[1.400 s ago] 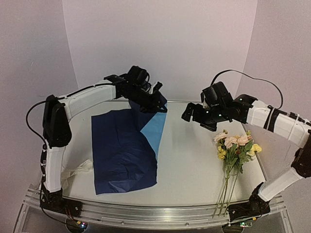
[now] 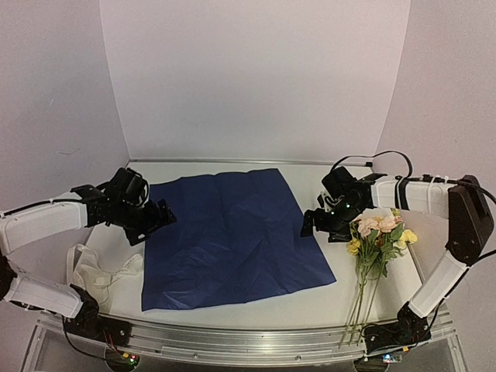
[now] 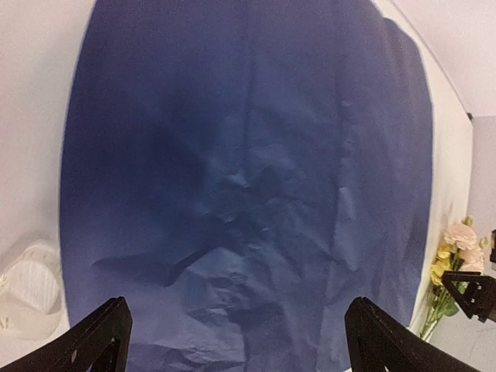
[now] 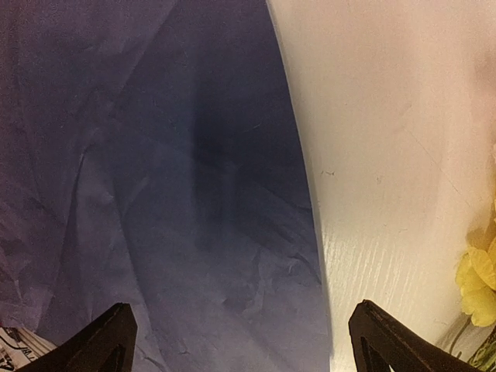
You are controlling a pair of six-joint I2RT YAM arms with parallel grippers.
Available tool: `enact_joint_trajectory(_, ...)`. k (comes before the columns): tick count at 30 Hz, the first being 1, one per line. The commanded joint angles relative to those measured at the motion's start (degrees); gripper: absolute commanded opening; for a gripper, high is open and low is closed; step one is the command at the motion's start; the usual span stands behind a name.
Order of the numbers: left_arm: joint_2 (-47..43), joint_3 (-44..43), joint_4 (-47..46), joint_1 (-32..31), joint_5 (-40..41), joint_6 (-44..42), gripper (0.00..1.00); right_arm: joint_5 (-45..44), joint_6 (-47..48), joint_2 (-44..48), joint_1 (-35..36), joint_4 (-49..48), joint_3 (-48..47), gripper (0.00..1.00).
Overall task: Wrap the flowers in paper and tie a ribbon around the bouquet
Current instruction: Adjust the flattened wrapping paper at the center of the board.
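The paper (image 2: 232, 232) is a large dark-blue creased sheet lying spread flat on the white table (image 2: 310, 306). My left gripper (image 2: 159, 215) hovers at its left edge, open, with nothing between the fingers; in the left wrist view the paper (image 3: 248, 170) fills the space beyond the left gripper (image 3: 236, 341). My right gripper (image 2: 314, 225) is low over the sheet's right edge, open and empty; its wrist view shows the right gripper (image 4: 240, 341) above the paper (image 4: 155, 170). The flowers (image 2: 377, 232) lie to the right, stems toward the front. The off-white ribbon (image 2: 97, 275) is piled at the front left.
Pale walls close in the table at the back and on both sides. A metal rail (image 2: 248, 341) runs along the near edge. The flower stems (image 2: 358, 310) reach out over that rail. The right forearm passes just behind the blooms.
The left gripper has let go of the paper's lifted far corner and dropped to the left edge. The folded sheet now lies flat. The right gripper came down to the right edge.
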State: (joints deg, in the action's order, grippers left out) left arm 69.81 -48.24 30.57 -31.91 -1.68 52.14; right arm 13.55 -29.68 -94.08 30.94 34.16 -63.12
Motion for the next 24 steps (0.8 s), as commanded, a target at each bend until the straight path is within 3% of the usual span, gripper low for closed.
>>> enact_joint_trajectory(1,-5.4,6.5,2.1,0.4,4.1,7.3,1.0,3.3,0.3,-1.1,-1.5,-3.3,1.9,0.98)
enact_joint_trajectory(10,-14.0,18.7,3.2,0.4,2.4,14.3,1.0,5.7,-2.5,-1.4,-1.5,-8.2,7.3,0.98)
enact_joint_trajectory(19,-15.1,25.6,-6.5,0.3,-6.2,17.2,1.0,6.2,-3.9,-1.0,-1.5,-10.5,9.7,0.98)
enact_joint_trajectory(22,-12.0,26.2,-10.7,0.2,-9.2,17.9,0.95,6.4,-4.6,-0.9,-1.5,-11.6,10.6,0.98)
enact_joint_trajectory(24,-11.1,26.8,-13.2,0.3,-10.9,18.8,0.86,6.5,-5.0,-0.7,-1.5,-12.2,11.3,0.98)
